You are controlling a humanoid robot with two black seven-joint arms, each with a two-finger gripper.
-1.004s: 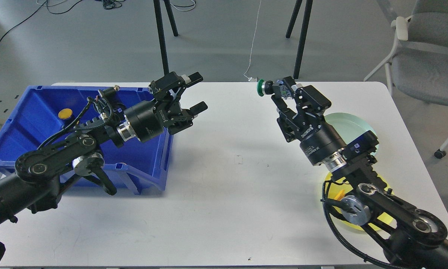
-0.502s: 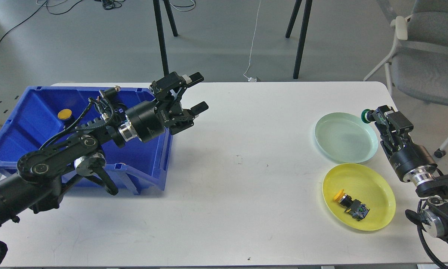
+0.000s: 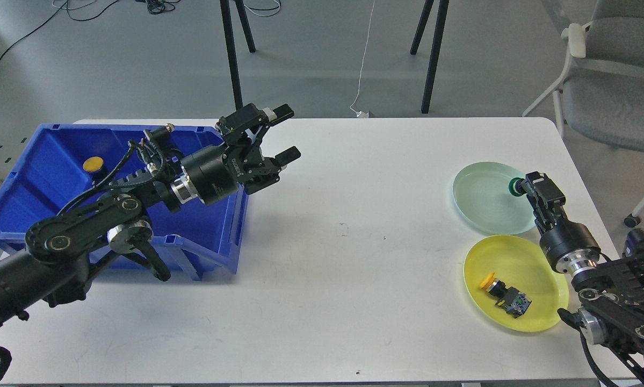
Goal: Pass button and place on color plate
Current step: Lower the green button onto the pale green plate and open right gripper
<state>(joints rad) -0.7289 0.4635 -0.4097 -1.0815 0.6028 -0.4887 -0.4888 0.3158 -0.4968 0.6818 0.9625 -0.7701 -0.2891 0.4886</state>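
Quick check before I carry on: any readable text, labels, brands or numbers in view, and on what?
White lettering on the black cylindrical body of the left end effector: too blurred to read.
Black-bodied yellow-capped push button in the yellow plate: a coloured label, too small to read.
Nothing else legible.

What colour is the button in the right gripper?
Green, on the button held by the right gripper; head view shows it.

Green button over pale-green plate
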